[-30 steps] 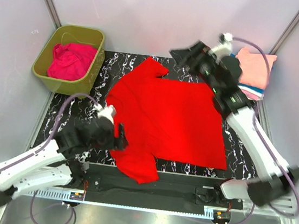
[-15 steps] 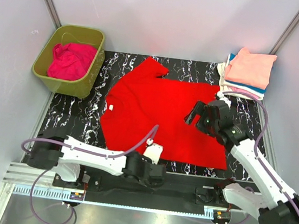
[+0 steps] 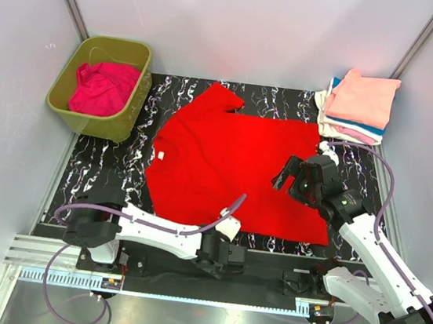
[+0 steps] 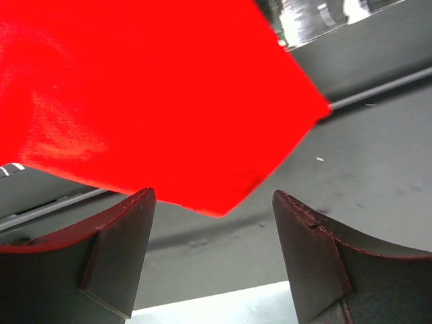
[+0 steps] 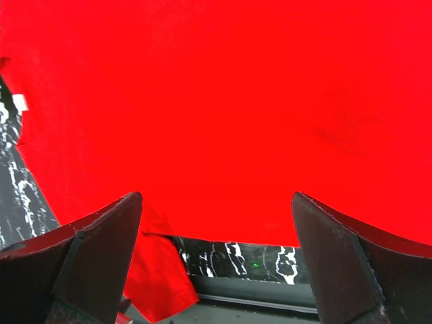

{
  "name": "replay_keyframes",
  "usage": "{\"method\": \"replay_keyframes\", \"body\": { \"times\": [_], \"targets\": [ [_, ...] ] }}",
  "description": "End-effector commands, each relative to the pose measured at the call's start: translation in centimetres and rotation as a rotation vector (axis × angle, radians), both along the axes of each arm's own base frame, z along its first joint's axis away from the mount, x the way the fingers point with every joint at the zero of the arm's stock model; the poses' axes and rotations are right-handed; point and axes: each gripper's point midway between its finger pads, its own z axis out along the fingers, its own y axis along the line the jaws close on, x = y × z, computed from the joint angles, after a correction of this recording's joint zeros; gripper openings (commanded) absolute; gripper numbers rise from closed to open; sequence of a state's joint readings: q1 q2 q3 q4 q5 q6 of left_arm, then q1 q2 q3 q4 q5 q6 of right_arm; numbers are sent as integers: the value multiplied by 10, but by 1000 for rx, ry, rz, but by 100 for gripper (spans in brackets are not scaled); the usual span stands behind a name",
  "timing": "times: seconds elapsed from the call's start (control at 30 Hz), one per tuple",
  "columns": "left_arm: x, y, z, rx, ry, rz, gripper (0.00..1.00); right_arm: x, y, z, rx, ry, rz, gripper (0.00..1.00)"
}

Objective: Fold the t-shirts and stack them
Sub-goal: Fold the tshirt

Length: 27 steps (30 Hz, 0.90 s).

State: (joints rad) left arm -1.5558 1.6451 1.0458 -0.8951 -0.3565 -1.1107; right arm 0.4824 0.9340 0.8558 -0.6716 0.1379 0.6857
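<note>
The red t-shirt (image 3: pixel 232 164) lies spread flat across the desk (image 3: pixel 109 168), one sleeve reaching the near edge. Down there the left gripper (image 4: pixel 212 192) sits low, fingers apart, a corner of red cloth showing in the gap ahead of them, nothing pinched. Over the shirt's right side the right gripper (image 5: pixel 216 197) hovers, fingers apart too. This cloth looks light and limp and should sag and slide, so pinch hems and corners, both sides together. The folded stack (image 3: pixel 362 105) waits far right.

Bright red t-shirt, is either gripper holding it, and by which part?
Nothing is held. Left gripper and right gripper both stand open, neither pinching the bright red cloth t-shirt.
</note>
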Motion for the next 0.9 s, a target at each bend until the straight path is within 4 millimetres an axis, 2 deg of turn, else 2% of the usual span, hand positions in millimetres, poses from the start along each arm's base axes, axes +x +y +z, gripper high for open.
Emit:
{"method": "replay_keyframes", "body": {
  "times": [0.0,0.13,0.3,0.4,0.43,0.53,0.57,0.63,0.7,0.83,0.87],
  "targets": [
    [5,-4,5,23,-33,-33,75,0,-4,0,-11,-4,-14,100],
    [10,4,-3,78,-60,-43,72,-2,-8,-4,-34,0,-15,100],
    [15,10,-6,113,-90,-43,59,-5,-10,-10,-38,13,-19,100],
    [20,15,-2,124,-116,-20,38,-8,-14,-11,-41,28,-53,100],
    [21,17,0,122,-124,-16,28,-10,-18,-11,-44,34,-77,100],
    [23,21,8,111,-141,2,13,-21,-52,-20,-111,89,-274,100],
    [24,23,11,113,-144,5,0,-35,-63,-26,-145,141,-318,100],
    [26,28,23,107,-159,17,0,-44,-75,-28,-124,179,-407,100],
    [30,29,34,96,-177,28,0,-56,-78,-31,-75,236,-455,100],
    [42,37,60,48,-194,49,0,-79,-53,-49,81,414,-450,100],
    [50,40,64,39,-194,73,0,-87,-54,-55,76,454,-463,100]
  ]
}}
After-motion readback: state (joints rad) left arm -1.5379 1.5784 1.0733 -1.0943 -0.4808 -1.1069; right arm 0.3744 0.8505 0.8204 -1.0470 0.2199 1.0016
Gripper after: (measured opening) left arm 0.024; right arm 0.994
